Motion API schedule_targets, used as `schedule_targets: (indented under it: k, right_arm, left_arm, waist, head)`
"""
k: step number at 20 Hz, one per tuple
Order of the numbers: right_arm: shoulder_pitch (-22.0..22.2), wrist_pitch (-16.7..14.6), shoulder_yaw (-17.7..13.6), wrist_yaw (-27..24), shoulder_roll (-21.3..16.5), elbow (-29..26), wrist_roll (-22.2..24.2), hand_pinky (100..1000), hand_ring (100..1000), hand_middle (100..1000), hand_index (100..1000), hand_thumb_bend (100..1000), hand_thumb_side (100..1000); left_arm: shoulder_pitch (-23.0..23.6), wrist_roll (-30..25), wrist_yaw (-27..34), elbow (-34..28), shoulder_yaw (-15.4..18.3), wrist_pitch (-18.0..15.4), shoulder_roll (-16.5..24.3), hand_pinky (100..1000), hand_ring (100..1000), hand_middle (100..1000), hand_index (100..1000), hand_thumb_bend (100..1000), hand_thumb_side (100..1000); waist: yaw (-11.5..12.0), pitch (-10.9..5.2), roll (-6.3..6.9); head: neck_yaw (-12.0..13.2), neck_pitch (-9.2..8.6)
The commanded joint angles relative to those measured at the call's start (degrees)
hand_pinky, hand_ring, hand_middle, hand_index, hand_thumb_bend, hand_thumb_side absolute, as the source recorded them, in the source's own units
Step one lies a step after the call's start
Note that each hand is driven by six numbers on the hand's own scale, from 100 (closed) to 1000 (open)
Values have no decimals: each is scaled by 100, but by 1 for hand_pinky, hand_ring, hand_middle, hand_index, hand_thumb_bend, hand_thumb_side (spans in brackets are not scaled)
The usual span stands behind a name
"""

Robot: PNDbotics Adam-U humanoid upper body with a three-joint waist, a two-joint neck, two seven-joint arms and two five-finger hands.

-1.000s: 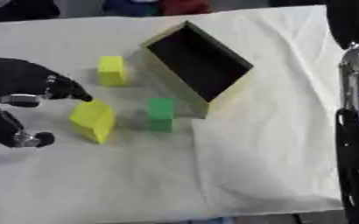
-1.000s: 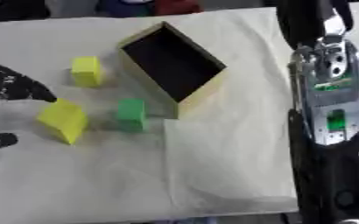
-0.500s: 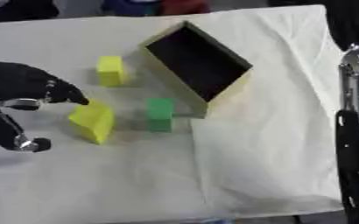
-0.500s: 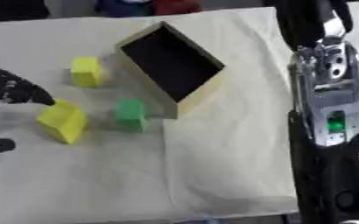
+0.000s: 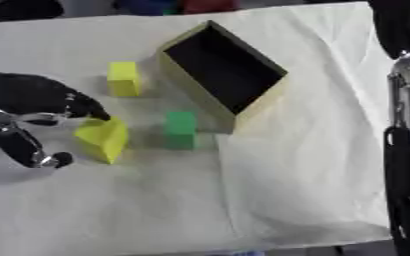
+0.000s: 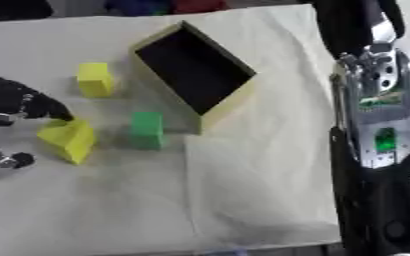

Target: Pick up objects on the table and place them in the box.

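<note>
My left hand [image 5: 35, 107] has only shifted a little at the yellow wedge block [image 5: 103, 139] since a second ago: the fingertips [image 5: 96, 113] touch its top edge from the left, thumb [image 5: 58, 159] below and to the left, apart from the block. Fingers are spread on the left side of the wedge, not clamped on it; the block sits on the white cloth [image 5: 287, 175].

Wedge itself looks unmoved, just left of the green block [image 5: 180, 130], a small gap between them. Green block sits right beside the near corner of the box [image 5: 222, 75], same spot as before. Small yellow block [image 5: 123, 78] is further back, left of the box, near its wall but apart, also unchanged.

Box lies at an angle on the cloth, opening up, dark inside, nothing in it that I can see.

Right arm [image 6: 375, 125] hangs along the right edge of the view, unchanged; my right hand is partly visible, its fingertips out of view.
</note>
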Motion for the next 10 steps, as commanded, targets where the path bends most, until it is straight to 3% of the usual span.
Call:
schedule_targets:
  k: [1,4,9,10]
  right_arm:
    - [-66,16,-33,-49,-27,-118,7,791,771,601,726,100,1000]
    - [-54,24,-36,-57,-24,-127,18,791,771,601,726,100,1000]
    - [-41,34,-40,-70,-13,-143,33,791,771,601,726,100,1000]
    - [-39,36,-45,-69,-17,-142,33,791,771,601,726,100,1000]
  left_arm:
    - [-126,-74,23,43,0,-30,49,820,878,865,982,284,327]
    - [-157,-96,21,76,-28,-57,1,804,855,818,929,277,328]
    - [-168,-75,-53,98,-42,-95,-44,803,850,818,929,291,331]
    - [-180,-39,-69,56,-6,-97,-42,809,856,825,931,317,299]
  waist:
    - [-13,-75,8]
    - [-17,-71,12]
    - [-24,-71,7]
    - [-22,-71,5]
  head:
    - [23,-32]
    - [19,-38]
    - [10,-54]
    - [3,-53]
